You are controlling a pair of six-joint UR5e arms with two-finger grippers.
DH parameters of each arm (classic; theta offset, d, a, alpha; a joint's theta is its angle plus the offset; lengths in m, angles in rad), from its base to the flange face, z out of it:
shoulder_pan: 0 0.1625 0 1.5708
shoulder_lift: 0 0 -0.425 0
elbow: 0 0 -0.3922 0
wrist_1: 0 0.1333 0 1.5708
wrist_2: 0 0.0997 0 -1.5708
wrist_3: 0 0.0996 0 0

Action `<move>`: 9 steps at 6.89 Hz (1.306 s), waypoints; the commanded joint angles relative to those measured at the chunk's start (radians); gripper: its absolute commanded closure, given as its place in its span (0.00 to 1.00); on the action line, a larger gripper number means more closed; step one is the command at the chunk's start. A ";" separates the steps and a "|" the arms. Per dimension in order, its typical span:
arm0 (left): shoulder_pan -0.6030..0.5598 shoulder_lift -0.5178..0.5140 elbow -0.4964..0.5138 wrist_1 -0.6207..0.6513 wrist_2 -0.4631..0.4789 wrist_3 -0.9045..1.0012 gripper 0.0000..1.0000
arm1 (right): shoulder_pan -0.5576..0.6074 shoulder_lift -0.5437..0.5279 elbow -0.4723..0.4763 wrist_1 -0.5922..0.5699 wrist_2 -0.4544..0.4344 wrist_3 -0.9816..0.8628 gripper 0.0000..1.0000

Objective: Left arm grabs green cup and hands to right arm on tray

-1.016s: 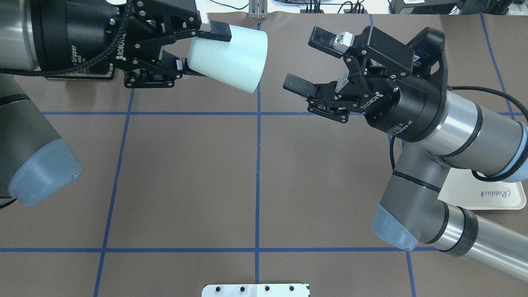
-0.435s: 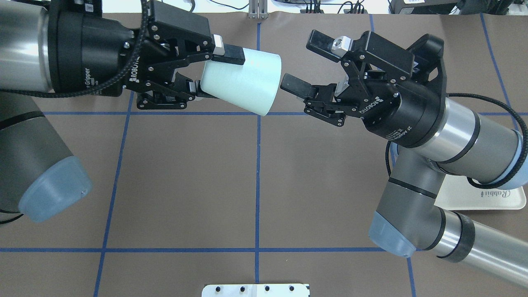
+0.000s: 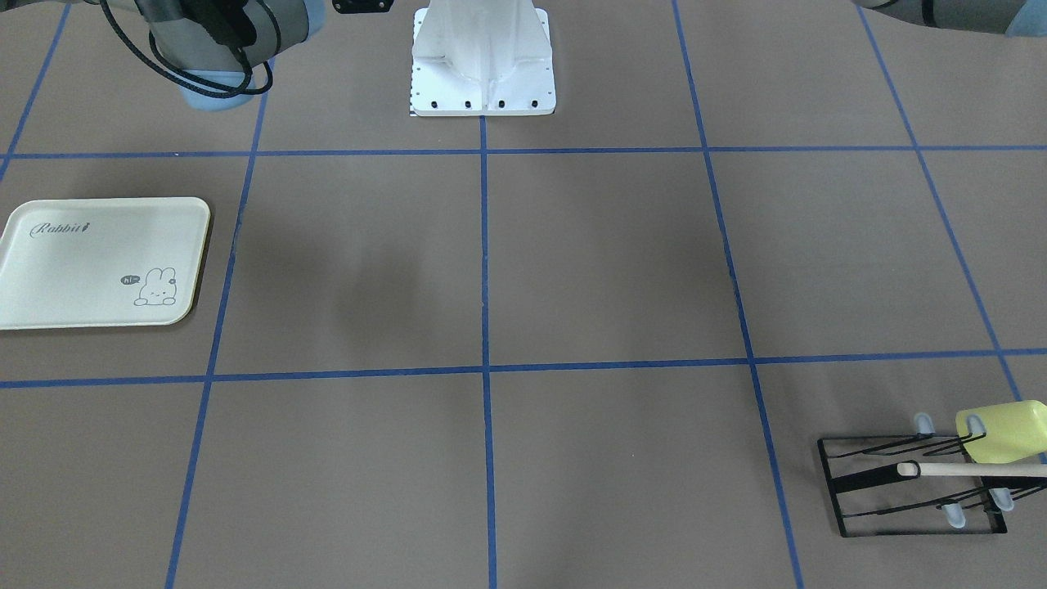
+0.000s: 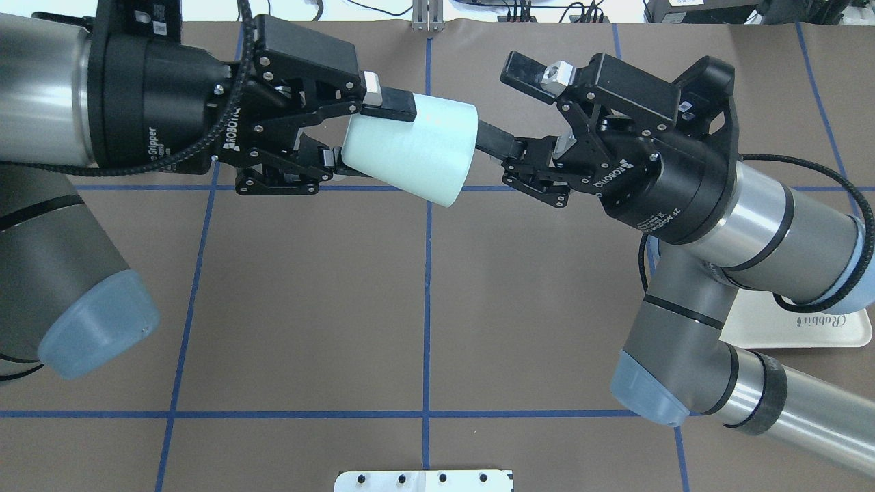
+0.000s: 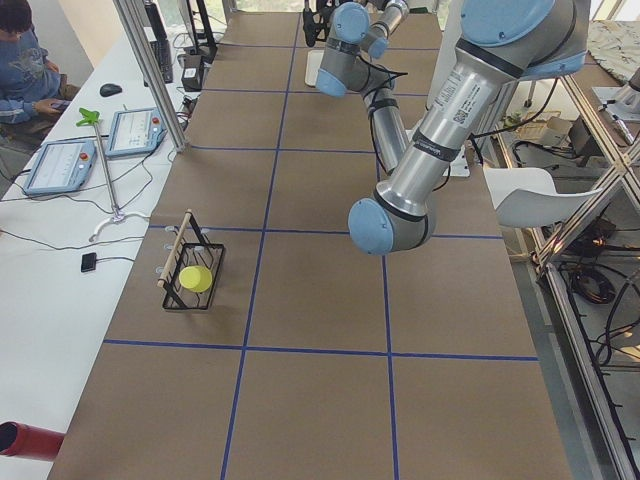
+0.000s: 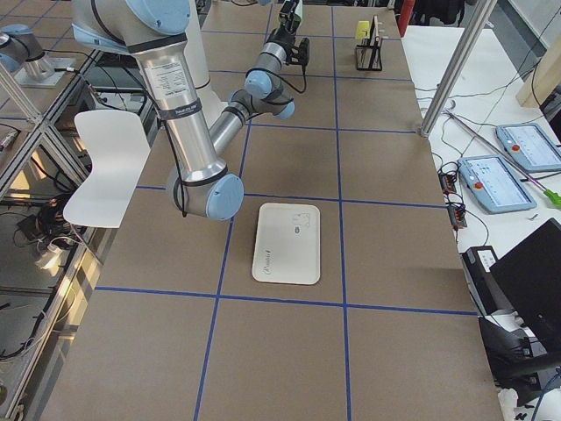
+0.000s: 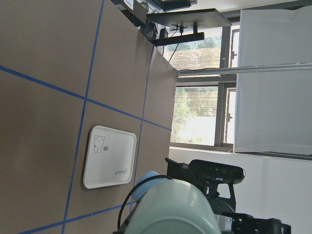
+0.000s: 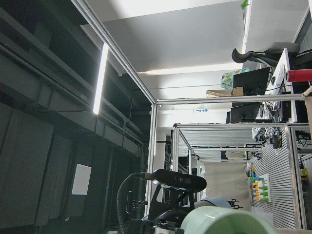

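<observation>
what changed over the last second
The left pincer, shut on the green cup, carried it rightward in the overhead view until its wide end reached the open fingers of the right pincer, overlapping one finger. That pincer stayed open and barely shifted. The tray did not move.

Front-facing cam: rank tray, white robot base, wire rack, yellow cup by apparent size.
1. tray
2. white robot base and wire rack: about alike; the rack is cut off by the frame edge, so not ranked apart
3. yellow cup
</observation>
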 commanded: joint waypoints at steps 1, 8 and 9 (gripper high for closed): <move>0.001 -0.018 0.001 0.004 0.002 -0.002 0.99 | 0.001 -0.002 0.000 -0.008 0.001 -0.006 0.22; 0.001 -0.018 0.022 0.011 0.008 0.009 0.99 | 0.001 -0.002 0.007 -0.053 0.012 -0.058 0.34; 0.001 -0.018 0.023 0.011 0.008 0.009 0.99 | -0.001 -0.002 0.007 -0.066 0.013 -0.069 0.39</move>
